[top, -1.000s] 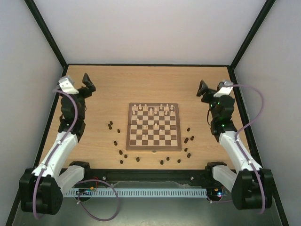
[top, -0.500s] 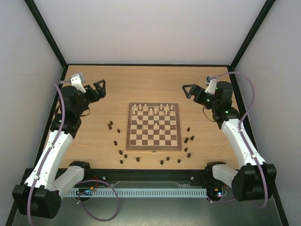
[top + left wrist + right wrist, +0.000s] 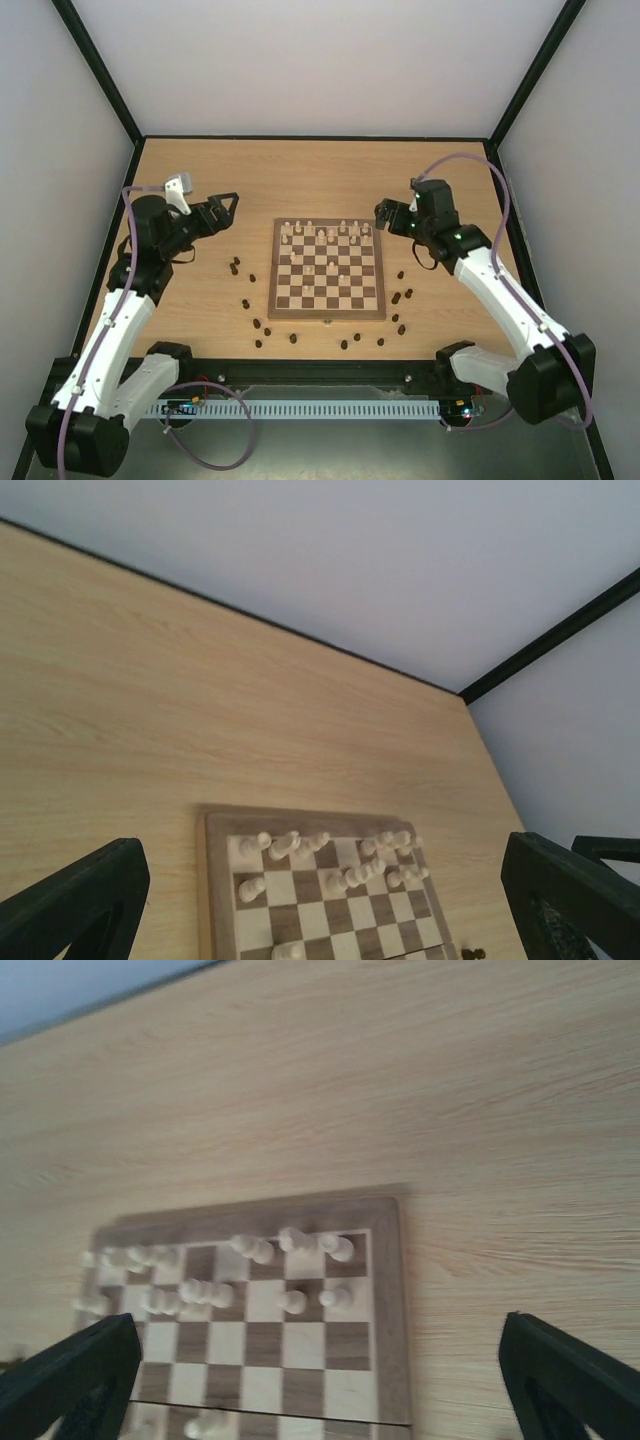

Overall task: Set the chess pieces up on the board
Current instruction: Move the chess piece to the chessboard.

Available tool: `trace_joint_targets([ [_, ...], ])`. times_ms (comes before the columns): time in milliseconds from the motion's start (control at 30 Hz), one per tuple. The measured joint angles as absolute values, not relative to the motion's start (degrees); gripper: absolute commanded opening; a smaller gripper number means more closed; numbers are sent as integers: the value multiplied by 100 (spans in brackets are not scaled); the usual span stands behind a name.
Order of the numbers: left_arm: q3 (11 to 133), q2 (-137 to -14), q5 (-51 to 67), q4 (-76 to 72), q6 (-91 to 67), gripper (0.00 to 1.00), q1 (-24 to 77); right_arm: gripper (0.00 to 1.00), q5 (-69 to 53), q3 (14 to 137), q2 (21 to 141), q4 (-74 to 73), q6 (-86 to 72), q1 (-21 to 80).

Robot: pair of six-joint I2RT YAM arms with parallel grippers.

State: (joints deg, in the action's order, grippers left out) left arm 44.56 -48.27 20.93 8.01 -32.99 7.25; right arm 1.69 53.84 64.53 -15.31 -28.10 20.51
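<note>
The board lies mid-table, its clasp edge toward the arm bases. Pale cream chess pieces crowd its two far rows, and a few stand further in. Dark brown chess pieces lie loose on the table left, right and in front of it. My left gripper hangs open off the board's far-left corner, holding nothing. My right gripper is open and empty by the far-right corner. Both wrist views look down on the cream pieces between wide-spread fingers.
Black-framed white walls enclose the wooden table on three sides. A black rail and cable tray run along the near edge between the arm bases. One dark piece shows at the bottom of the left wrist view.
Both arms have swung inward from the table's outer edges toward the board's far corners. Both grippers stayed open. No piece has moved.
</note>
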Motion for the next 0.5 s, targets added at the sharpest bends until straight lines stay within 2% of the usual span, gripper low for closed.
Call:
trace_joint_targets([
  [333,4257,-4772,1468,1302,-3461,99,862,55,670,6733,7631,-2290,-2412,2827],
  [500,4257,-4624,1313,1535,-3424,99,941,51,753,7345,8462,-2604,-2298,3245],
])
